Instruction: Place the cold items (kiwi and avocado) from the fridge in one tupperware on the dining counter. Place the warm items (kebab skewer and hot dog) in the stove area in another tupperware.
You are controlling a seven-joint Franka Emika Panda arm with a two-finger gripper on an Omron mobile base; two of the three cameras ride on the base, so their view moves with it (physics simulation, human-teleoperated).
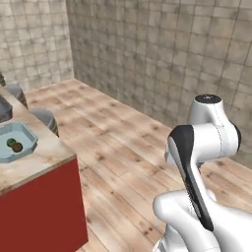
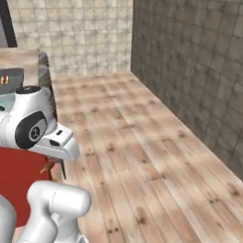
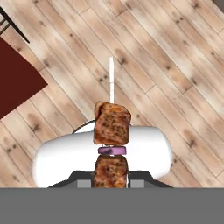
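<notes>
- The jaws (image 3: 111, 181) are clamped on the skewer (image 3: 112, 131), which sticks out over the floor (image 3: 175, 65), well away from any tupperware.
- Risk: held by one end, it could slip or swing loose on a wide turn.
- The tupperware (image 1: 15, 142) on the bench (image 1: 34, 162) already holds two small dark items.
- A stool (image 1: 47, 119) stands at the bench edge and could snag the arm.
</notes>
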